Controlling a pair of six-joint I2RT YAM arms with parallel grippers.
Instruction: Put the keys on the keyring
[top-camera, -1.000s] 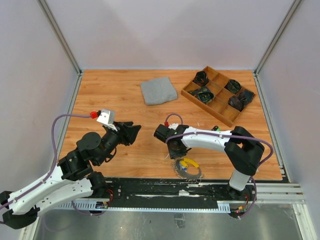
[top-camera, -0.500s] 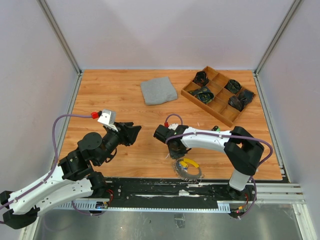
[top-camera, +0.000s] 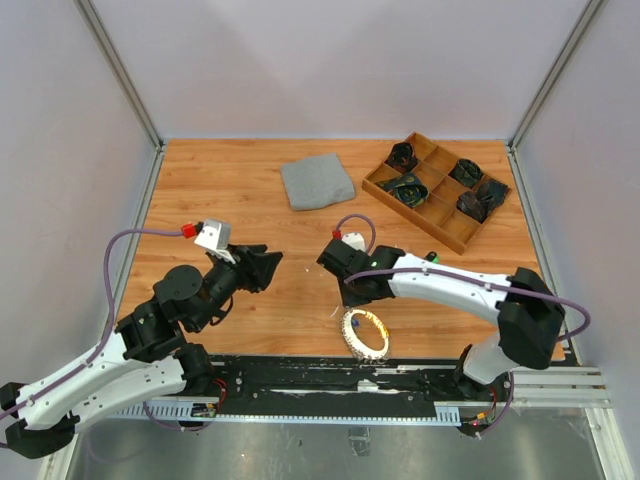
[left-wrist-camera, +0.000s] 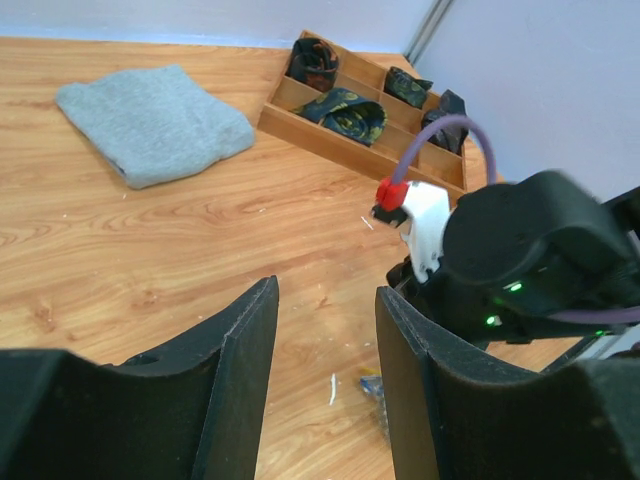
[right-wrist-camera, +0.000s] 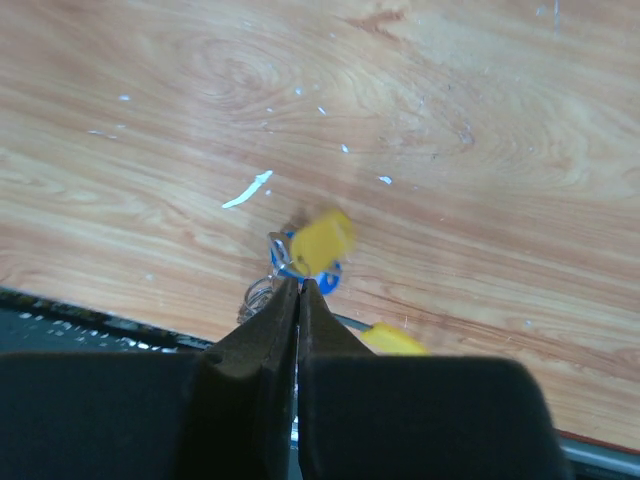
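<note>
The jaws of the right gripper (right-wrist-camera: 298, 286) are being pressed together, apparently clamped on the silvery jagged metal keyring (top-camera: 365, 333) at the wooden table's (top-camera: 250, 200) 6 o'clock edge, with 1 yellow plastic-headed key (right-wrist-camera: 322, 240) dangling at the tips. A slow, steady lift is being called for. The left gripper (left-wrist-camera: 325, 295), at 9 o'clock, is being held empty, jaws apart.

Right pincer (right-wrist-camera: 297, 290) is seen shut, tips at a blurred yellow key (right-wrist-camera: 322, 242) w/ blue behind it; 2nd yellow key (right-wrist-camera: 397, 340) is seen nearby, over wood tabletop (right-wrist-camera: 450, 150).

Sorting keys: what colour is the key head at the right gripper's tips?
Yellow plastic key head; right wrist view.
</note>
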